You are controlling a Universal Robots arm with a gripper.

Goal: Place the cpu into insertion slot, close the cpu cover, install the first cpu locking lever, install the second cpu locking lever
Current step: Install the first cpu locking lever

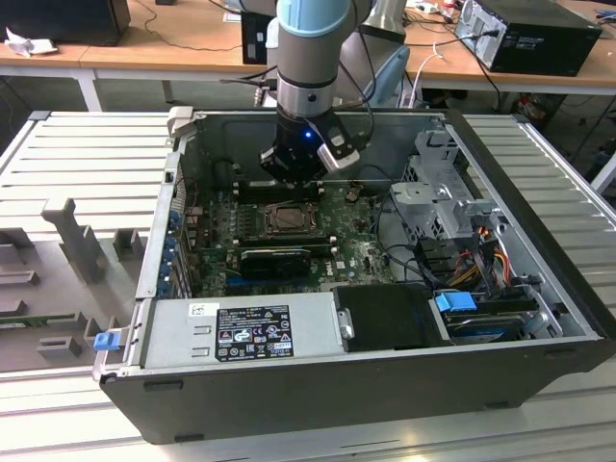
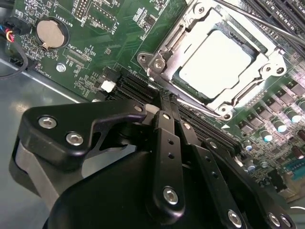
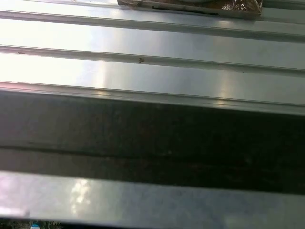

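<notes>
The gripper (image 2: 167,98) is hanging inside the open computer case (image 1: 539,337), its two black fingers (image 2: 161,138) drawn together with nothing visibly held between them. In the second wrist view their tips are sitting just beside a thin metal locking lever (image 2: 202,109) that is running along the near edge of the cpu cover (image 2: 164,45); whether they are touching it cannot be told. The cpu (image 2: 214,64) is lying flat in the socket, its pale face showing through the cover's square window, and the cover is lying down around it. A second thin rod (image 2: 257,21) is crossing the far side of the frame. A round coin cell (image 2: 50,34) is sitting on the green motherboard (image 2: 95,52), well apart from the socket.

In the exterior view the insertion slot (image 1: 289,219) is lying at 6 o'clock from the gripper, with a long black card (image 1: 274,258) further on at 6 o'clock. The power supply (image 1: 241,332) is carrying a black-and-white label whose print is too small to make out. A drive cage (image 1: 433,192) is standing at 3 o'clock, and a blue clip (image 1: 106,339) at 8 o'clock on the case's corner. The first wrist view is facing a ribbed metal table (image 3: 152,43).
</notes>
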